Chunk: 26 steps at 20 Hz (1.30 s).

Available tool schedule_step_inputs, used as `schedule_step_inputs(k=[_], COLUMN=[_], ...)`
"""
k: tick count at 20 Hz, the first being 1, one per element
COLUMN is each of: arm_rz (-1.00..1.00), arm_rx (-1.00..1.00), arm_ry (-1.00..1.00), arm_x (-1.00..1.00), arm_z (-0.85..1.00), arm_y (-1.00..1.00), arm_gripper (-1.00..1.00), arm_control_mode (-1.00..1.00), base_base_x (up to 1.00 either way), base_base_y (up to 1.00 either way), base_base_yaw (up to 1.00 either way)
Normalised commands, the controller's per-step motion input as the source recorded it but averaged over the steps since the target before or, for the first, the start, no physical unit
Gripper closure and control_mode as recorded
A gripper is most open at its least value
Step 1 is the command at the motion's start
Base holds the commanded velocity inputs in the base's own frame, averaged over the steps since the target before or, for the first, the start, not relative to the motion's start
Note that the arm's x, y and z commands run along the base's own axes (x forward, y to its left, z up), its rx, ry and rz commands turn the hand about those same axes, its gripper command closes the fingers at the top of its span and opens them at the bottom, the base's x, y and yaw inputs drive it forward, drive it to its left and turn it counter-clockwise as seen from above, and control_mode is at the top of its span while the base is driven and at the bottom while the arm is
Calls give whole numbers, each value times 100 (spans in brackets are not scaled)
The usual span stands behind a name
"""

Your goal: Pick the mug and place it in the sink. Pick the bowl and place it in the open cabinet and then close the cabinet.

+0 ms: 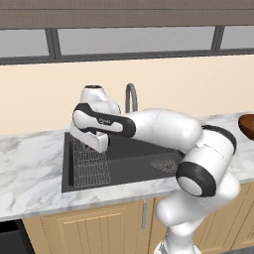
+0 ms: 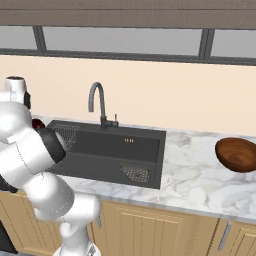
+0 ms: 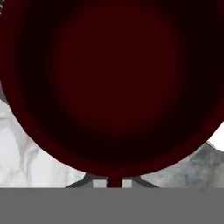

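The dark red mug [image 3: 113, 83] takes up nearly the whole hand view, its round inside facing the camera. My gripper [image 3: 113, 183] is shut on the mug's handle, a strip of which shows between the two fingertips. From the left base view, the gripper [image 1: 84, 141] hangs over the left end of the dark grey sink [image 1: 129, 158]. From the right base view, a sliver of the mug [image 2: 37, 123] peeks out behind my arm beside the sink [image 2: 115, 147]. The brown bowl [image 2: 237, 154] rests on the counter to the right, also at the frame edge as bowl [image 1: 247, 124]. The lower cabinets are in view.
A curved dark faucet [image 2: 97, 100] stands behind the basin. A wire rack [image 1: 92, 166] lies in the sink's left part and a square drain [image 1: 163, 165] at its right. Marble counter [image 2: 195, 175] runs between sink and bowl. Tan lower cabinets [image 2: 150, 225] sit under the counter.
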Motion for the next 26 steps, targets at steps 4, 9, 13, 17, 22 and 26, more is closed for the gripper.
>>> schedule_step_inputs(k=[4,9,13,17,22,26], arm_rz=[-13,-6,0,-1,-2,-1], arm_rx=[-2,0,0,0,0,0], arm_ry=[-4,0,0,0,1,0], arm_x=[2,26,33,33,28,10], arm_z=[0,0,0,-5,-13,-17], arm_y=[-51,-43,-34,-26,-23,-39], arm_gripper=[100,100,100,100,100,100], arm_control_mode=[-100,-100,-100,-100,-100,-100], base_base_x=[0,0,0,0,0,0], base_base_y=[0,0,0,0,0,0], base_base_yaw=[0,0,0,0,0,0])
